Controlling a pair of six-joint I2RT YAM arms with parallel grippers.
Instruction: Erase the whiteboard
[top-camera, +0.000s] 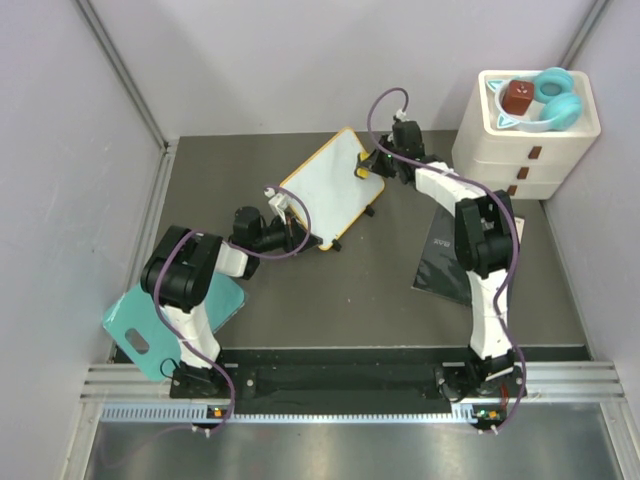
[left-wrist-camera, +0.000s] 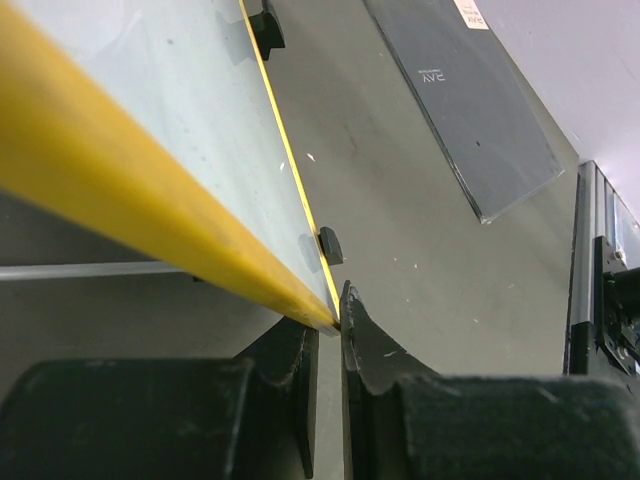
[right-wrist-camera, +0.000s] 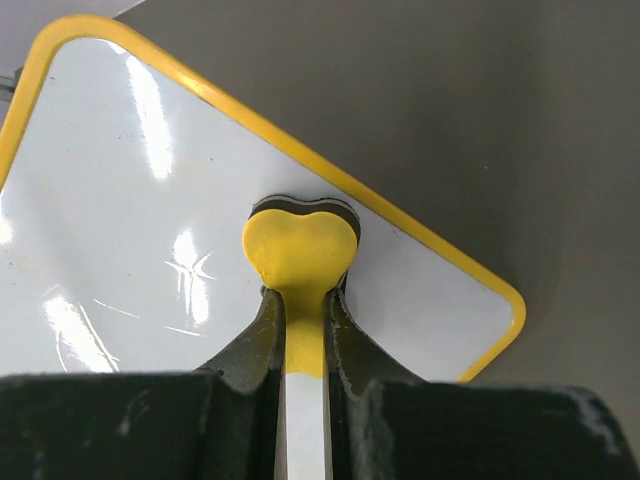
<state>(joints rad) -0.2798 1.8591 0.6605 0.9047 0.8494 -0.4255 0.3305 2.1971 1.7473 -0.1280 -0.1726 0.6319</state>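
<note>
The whiteboard (top-camera: 332, 185) has a yellow frame and small black feet, and it rests askew in the middle of the table with no writing visible on its face. My left gripper (top-camera: 296, 224) is shut on the near corner of its frame; in the left wrist view the yellow edge (left-wrist-camera: 150, 210) runs down between my left gripper's (left-wrist-camera: 331, 322) tips. My right gripper (top-camera: 371, 168) is shut on a yellow heart-shaped eraser with a dark pad. The eraser presses flat on the whiteboard (right-wrist-camera: 140, 200) near its far right edge, just ahead of my right gripper (right-wrist-camera: 303, 300).
A dark sheet with a white label (top-camera: 445, 262) lies right of the board, also in the left wrist view as the dark sheet (left-wrist-camera: 470, 100). A teal cutting board (top-camera: 135, 325) lies beside the left arm's base. A white drawer unit (top-camera: 525, 150) at the back right carries blue headphones (top-camera: 556, 100) and a brown cube (top-camera: 517, 97).
</note>
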